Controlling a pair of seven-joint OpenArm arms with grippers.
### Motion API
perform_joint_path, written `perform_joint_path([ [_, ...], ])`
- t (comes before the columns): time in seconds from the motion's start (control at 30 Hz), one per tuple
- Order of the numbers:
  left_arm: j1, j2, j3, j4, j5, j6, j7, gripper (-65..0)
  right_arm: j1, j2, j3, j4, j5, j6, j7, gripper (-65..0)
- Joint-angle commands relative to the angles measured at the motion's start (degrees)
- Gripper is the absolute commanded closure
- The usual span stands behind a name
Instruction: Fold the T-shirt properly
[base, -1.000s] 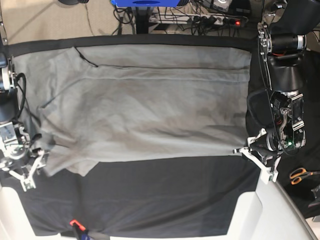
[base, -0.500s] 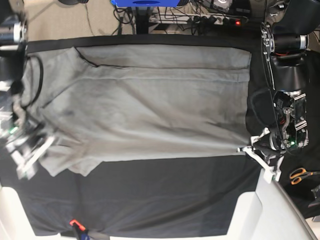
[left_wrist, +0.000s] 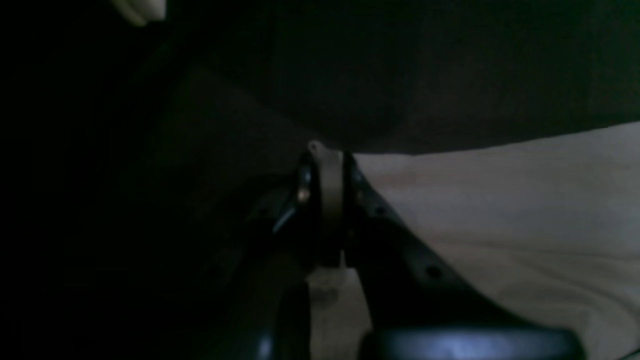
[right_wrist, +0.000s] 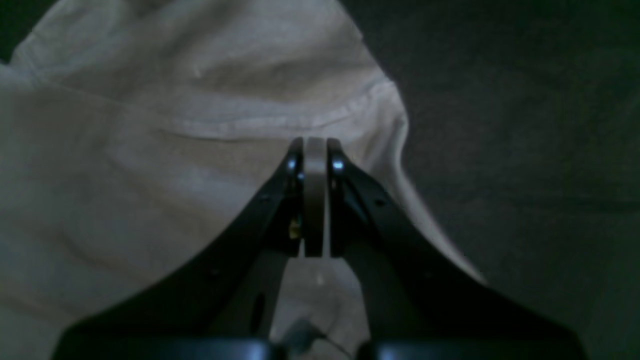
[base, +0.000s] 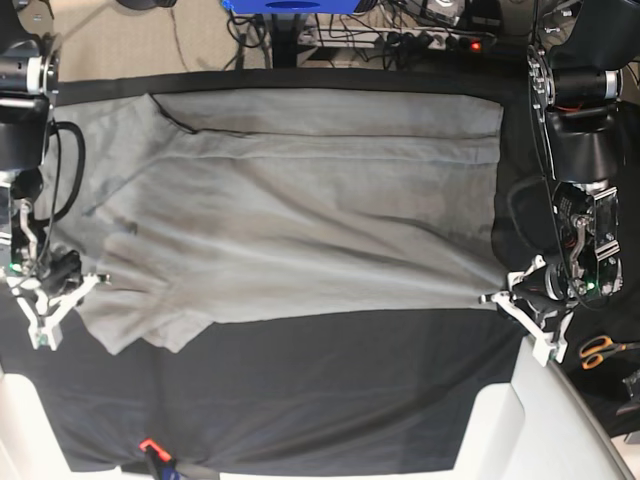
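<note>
The T-shirt (base: 300, 200) lies spread flat on the black table (base: 300, 400), occupying the far half of the cover, with the near half bare. This layout presents the shirt's near edge to both arms, one at each end, which suits a fold that lifts that edge and carries it across the body of the shirt. The left fingers (left_wrist: 325, 165) sit at the shirt's near corner on the right of the base view; in the left wrist view the pads are pressed together with a thin strip of pale fabric between them, so this gripper is fully closed on the T-shirt corner. The right fingers (right_wrist: 315, 150) sit at the shirt's opposite near corner, by the sleeve end; in the right wrist view they are likewise pressed together, tips resting at a stitched hem. Cloth lies around and beneath these tips, but whether any fabric is actually pinched between them cannot be told from this view. In the base view the right gripper (base: 45, 310) stands at the very edge of the shirt. Judged from this, both corners are addressed and the lift of the near edge is not yet begun.
</note>
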Motion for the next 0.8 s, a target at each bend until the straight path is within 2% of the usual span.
perform_joint_path([
  [0.0,-1.5,-0.9,-0.1,1.0,-0.3,0.1,-1.3,0.0,1.3,0.9,0.3,-0.2,0.4,0.0,1.0,-0.2],
  [0.17,-1.4,0.3,-0.1,0.9,-0.3,0.1,-1.3,0.0,2.6,0.9,0.3,-8.1,0.4,-0.1,2.3,-0.2],
  [0.37,-1.3,0.4,0.0,0.9,-0.3,0.1,-1.3,0.0,7.0,1.3,0.2,-22.1,0.2,-0.3,12.7,-0.2],
  [0.57,-1.3,0.4,0.0,0.9,-0.3,0.1,-1.3,0.0,11.3,3.2,-0.3,-33.4,0.1,-0.3,24.3,-0.2],
  [0.67,-1.3,0.4,0.0,0.9,-0.3,0.1,-1.3,0.0,12.2,4.3,-0.2,-33.4,0.1,-0.3,21.4,-0.2],
  [0.77,-1.3,0.5,0.0,0.9,-0.3,0.1,-1.3,0.0,11.6,4.3,0.2,-26.9,0.2,-0.2,14.8,0.0],
])
